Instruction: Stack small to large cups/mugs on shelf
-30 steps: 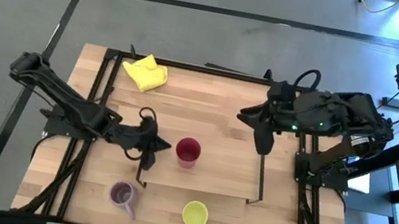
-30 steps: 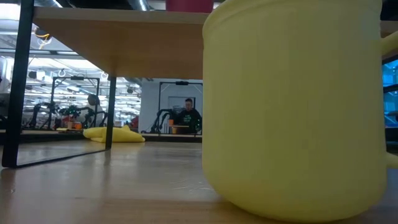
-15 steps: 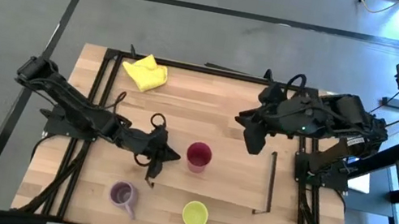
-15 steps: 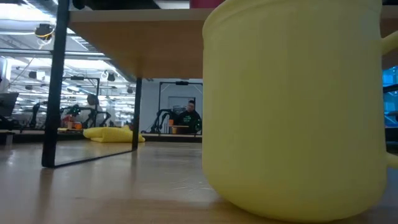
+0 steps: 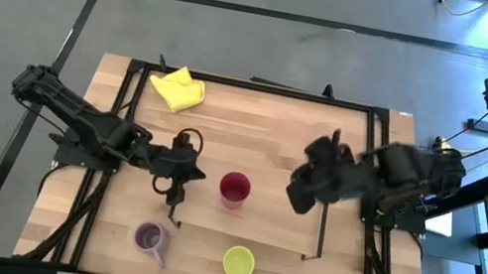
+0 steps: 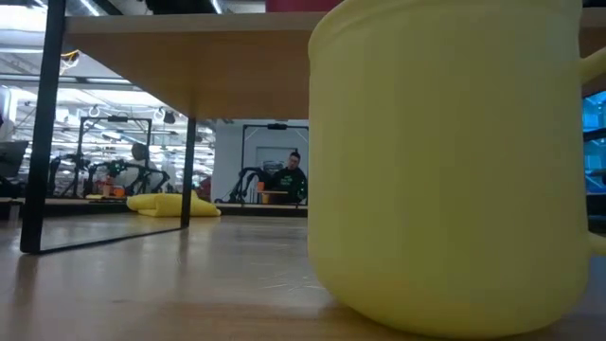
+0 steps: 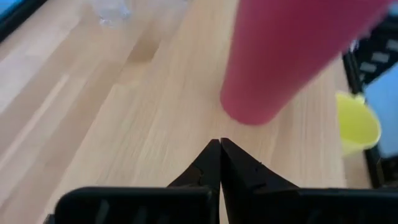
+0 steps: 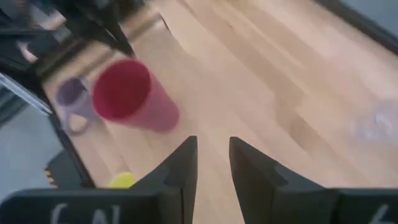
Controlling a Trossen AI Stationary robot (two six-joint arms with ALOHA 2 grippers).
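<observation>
Shelf (image 5: 249, 221) carries red cup (image 5: 234, 189); left pincer (image 7: 220, 163) closed, empty.

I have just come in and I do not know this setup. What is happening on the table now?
Two robot arms work at a low wooden shelf on the table. The red cup stands on the shelf, held by neither arm. The left pincer is shut and empty, just beside the red cup. The right pincer is open over the shelf's other end. The purple mug and the yellow-green mug wait on the table in front of the shelf. A yellow cloth lies at the far edge.
</observation>
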